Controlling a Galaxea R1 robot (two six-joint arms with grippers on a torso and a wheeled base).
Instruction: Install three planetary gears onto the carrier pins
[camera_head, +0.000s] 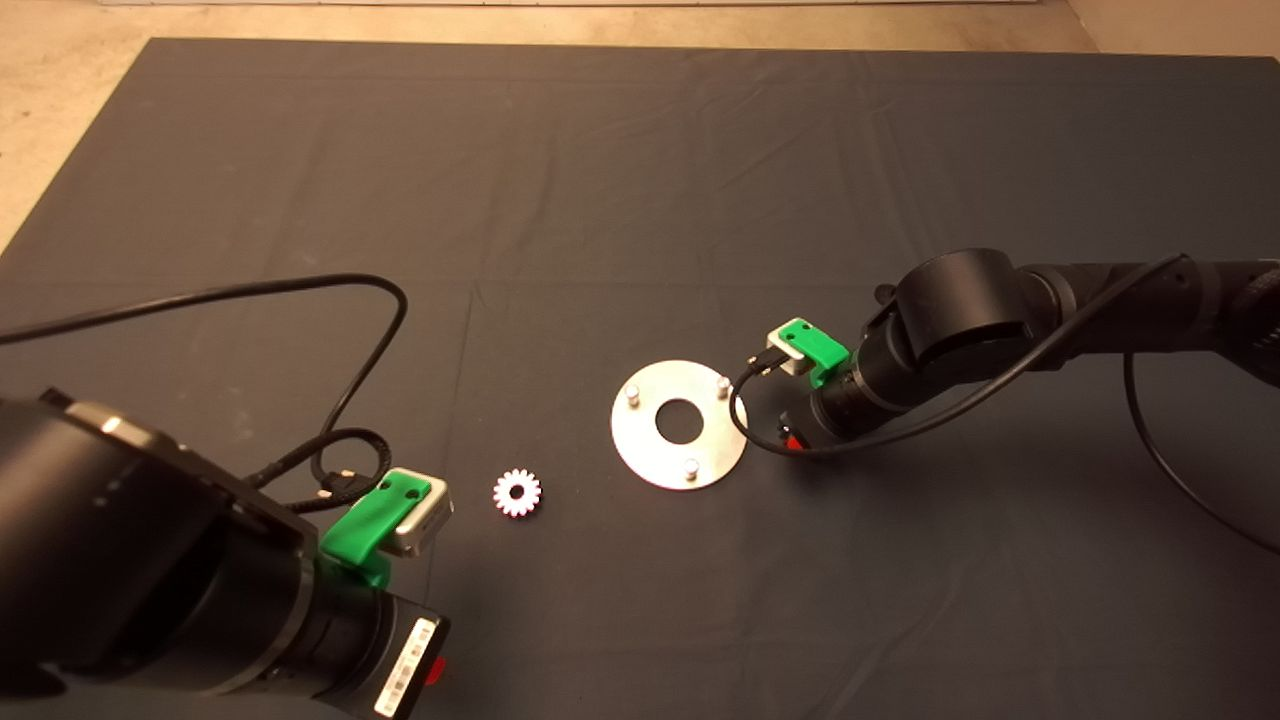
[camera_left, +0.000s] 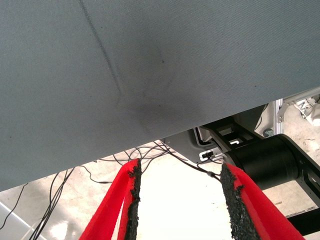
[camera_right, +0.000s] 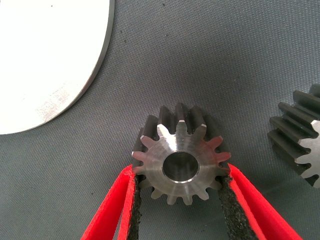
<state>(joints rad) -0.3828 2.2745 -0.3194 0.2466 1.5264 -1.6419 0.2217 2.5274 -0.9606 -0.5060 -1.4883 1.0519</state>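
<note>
The round shiny disc (camera_head: 650, 455) lies mid-mat with three bare carrier pins (camera_head: 632, 395) upright on it. One planetary gear (camera_head: 517, 492) lies flat on the mat to the disc's left. My right gripper (camera_right: 181, 200) is low over the mat just right of the disc and has closed. Its pads (camera_right: 134, 200) grip a second gear (camera_right: 180, 160) lying flat, close against its teeth. A third gear (camera_right: 300, 145) lies beside it. The disc's edge (camera_right: 45, 60) shows in the right wrist view. Both these gears are hidden under the arm in the head view. My left gripper (camera_left: 180, 200) is open and empty, parked at the lower left.
A black cable (camera_head: 370, 300) loops over the mat from the left arm. The right arm's cable (camera_head: 760, 440) hangs near the disc's right rim. The left wrist view looks past the mat's edge (camera_left: 150, 130) at floor cables and the robot's base (camera_left: 270, 160).
</note>
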